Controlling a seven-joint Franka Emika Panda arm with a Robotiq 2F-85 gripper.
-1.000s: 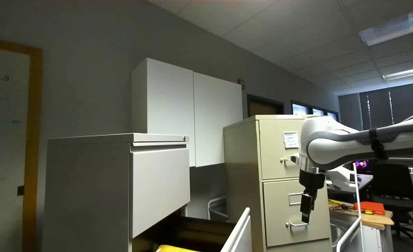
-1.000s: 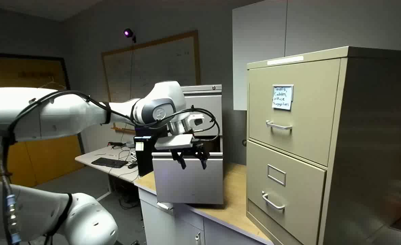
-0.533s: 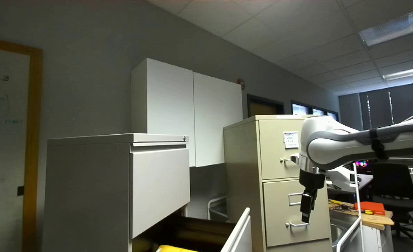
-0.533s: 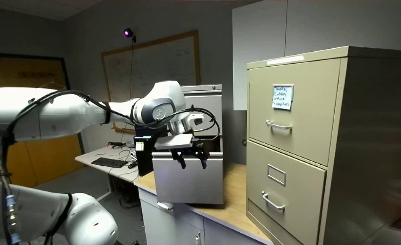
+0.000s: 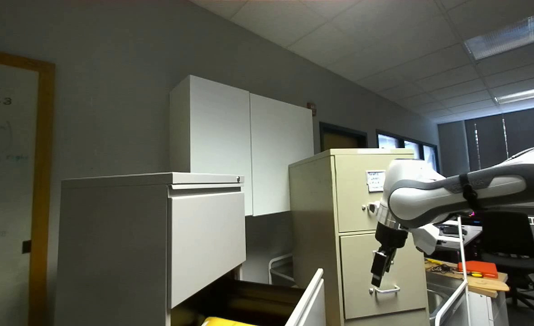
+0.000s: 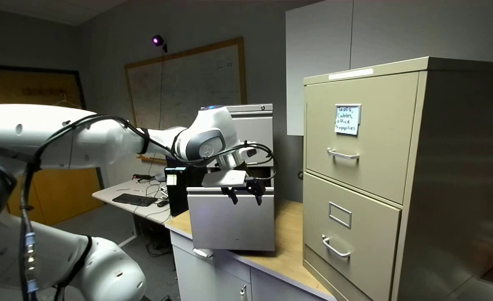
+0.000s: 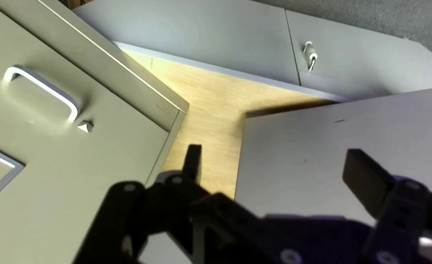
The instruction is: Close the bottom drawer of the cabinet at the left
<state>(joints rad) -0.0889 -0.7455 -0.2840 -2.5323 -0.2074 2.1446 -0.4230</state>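
Drawer [image 6: 233, 225], bottom: standing open in left cabinet [image 5: 131, 244]. Hand [image 6: 246, 202]: jaws apart, empty, near side of drawer, clear of it. Step, seemingly: positioning. Next, likely: contact, then steady push toward far side.

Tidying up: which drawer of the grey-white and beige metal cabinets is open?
The wide grey-white metal bottom drawer juts out; the upper grey-white drawer and both handled beige drawers sit shut.

Label [image 6: 347, 120] on the beige filing cabinet [image 6: 392, 171]: "Tools, Cables, office supplies"; on the whiteboard [image 5: 6, 185], "33".
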